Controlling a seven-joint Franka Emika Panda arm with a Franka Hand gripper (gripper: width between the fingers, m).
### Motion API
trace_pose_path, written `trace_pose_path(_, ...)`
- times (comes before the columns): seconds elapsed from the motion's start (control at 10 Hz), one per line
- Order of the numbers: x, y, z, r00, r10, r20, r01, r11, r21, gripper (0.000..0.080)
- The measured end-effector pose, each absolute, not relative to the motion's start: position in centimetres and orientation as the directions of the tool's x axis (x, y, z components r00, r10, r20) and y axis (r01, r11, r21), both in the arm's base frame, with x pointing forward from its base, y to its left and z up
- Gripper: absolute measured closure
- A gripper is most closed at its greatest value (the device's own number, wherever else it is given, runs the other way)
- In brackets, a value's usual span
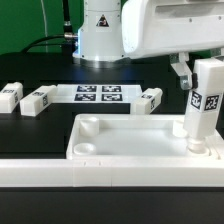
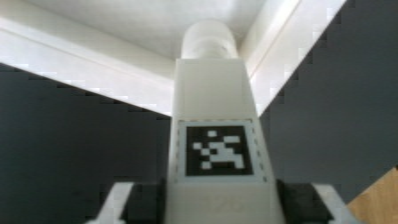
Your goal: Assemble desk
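Note:
The desk panel (image 1: 135, 140) lies flat on the black table, rim up, with round sockets at its corners. One white tag-marked leg (image 1: 205, 100) is held just above the socket at the exterior view's right, and my gripper (image 1: 198, 72) is shut on its upper part. In the wrist view the leg (image 2: 217, 110) runs down from between my fingers (image 2: 125, 205) toward the panel's corner (image 2: 267, 40). Three more legs lie loose behind the panel: two at the exterior view's left (image 1: 10, 97) (image 1: 38, 100) and one near the middle (image 1: 150, 99).
The marker board (image 1: 98, 94) lies flat at the back in front of the arm's base (image 1: 100, 30). A long white L-shaped border rail (image 1: 100, 172) runs along the table's front edge.

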State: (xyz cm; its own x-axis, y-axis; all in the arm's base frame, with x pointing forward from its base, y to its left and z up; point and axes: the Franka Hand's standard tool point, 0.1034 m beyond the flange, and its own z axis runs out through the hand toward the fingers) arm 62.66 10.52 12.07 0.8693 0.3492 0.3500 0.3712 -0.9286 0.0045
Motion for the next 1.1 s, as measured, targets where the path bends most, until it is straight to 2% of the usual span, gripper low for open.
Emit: trace_pose_path(1.1,62.7,10.4,10.9,0.86,0.343,0.379,0.366,-0.931,0.011,0.0509)
